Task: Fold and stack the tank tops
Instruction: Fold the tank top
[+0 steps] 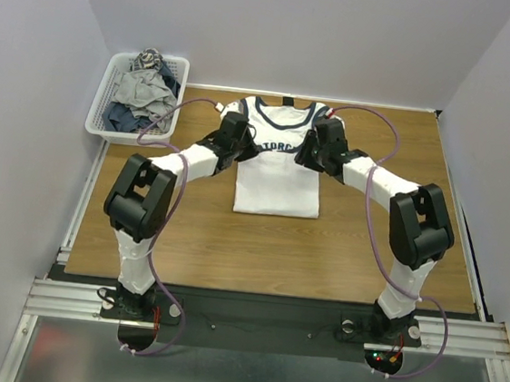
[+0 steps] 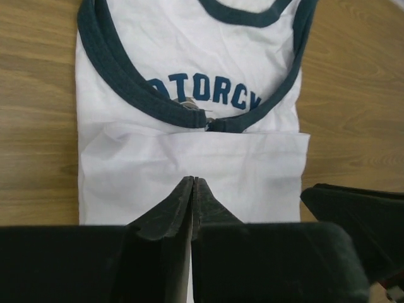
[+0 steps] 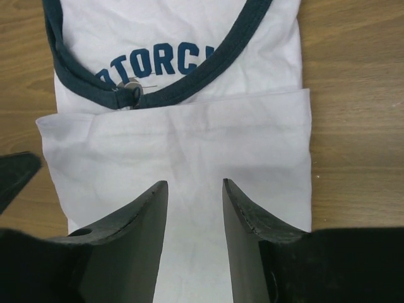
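Tank top (image 1: 278, 184) (sides folded in) lies with neck end almost at table's back edge

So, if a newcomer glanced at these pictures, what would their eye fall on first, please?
The white tank top with navy trim stands out first, folded into a narrow rectangle at the back of the wooden table, with both arms bent over it. The left hand is shut and the right hand is open over its cloth. At the far left, a white basket holds crumpled clothes.
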Controlling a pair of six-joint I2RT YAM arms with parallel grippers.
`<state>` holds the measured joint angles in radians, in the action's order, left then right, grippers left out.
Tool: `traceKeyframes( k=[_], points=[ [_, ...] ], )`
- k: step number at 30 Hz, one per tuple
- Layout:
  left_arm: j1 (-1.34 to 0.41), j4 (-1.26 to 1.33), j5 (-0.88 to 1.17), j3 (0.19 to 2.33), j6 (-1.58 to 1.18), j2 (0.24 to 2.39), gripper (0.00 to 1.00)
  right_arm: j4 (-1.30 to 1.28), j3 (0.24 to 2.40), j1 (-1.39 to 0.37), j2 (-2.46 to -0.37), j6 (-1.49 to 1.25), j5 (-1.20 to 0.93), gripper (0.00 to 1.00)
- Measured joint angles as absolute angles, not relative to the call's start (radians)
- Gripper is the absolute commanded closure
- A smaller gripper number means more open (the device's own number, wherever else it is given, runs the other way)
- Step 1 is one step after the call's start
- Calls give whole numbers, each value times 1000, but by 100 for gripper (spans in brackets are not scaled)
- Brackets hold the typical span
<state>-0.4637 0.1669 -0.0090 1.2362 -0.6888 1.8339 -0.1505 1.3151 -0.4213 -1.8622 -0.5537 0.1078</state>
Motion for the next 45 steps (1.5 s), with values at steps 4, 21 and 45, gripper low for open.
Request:
traceKeyframes(
  k=[4, 21, 45],
  points=[
    [-469, 165, -4, 1278, -693, 1955, 95, -148, 1315, -432, -1890, -553, 104, 55],
    [-398, 147, -2, 1453, -696, 2128, 62, -99, 1277, -430, -1983, -554, 105, 55],
    [-665, 281, -114, 931, -830, 1811, 74, -62, 1110, -532, -1875, -565, 195, 54]
  ],
)
